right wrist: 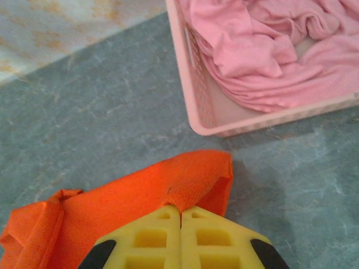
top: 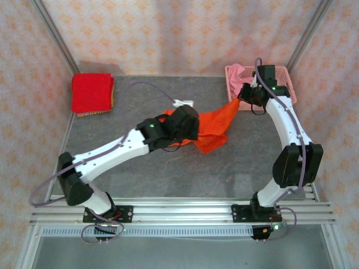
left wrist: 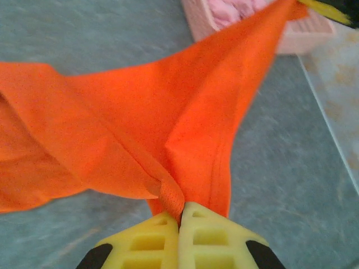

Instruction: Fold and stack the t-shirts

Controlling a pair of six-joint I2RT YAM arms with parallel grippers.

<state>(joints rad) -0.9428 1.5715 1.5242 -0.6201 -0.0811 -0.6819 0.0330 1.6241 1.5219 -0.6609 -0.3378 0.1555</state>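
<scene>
Top view: orange t-shirt (top: 212, 128) is strung between the two arms over the middle of the worktop (top: 168, 174), toward the far right corner. Left gripper (top: 187, 122) has one end and right gripper (top: 244, 96) has the other, just in front of the pink basket (top: 284, 74). The cloth sags in the middle; can't tell whether it touches the worktop. A small white tag (top: 183, 103) pokes out beside the left wrist. Red t-shirt (top: 92, 92) lies folded square in the far left corner, well apart from both arms. The basket sits in the far right corner with pink cloth (top: 236, 70) in it.

Left wrist view: left gripper (left wrist: 180, 216) has its yellow fingers clenched tip to tip on a bunched hem of the orange t-shirt (left wrist: 168, 112). The fabric fans out and narrows to a taut point up by the basket (left wrist: 305, 33). Grey worktop (left wrist: 291, 168) shows below.

Right wrist view: right gripper (right wrist: 180, 210) is pinched closed on a folded corner of the orange t-shirt (right wrist: 140, 204). The basket (right wrist: 193, 95) is near, just past that corner, with rumpled pink cloth (right wrist: 269, 50) inside. Bare worktop (right wrist: 101, 112) lies to the left.
</scene>
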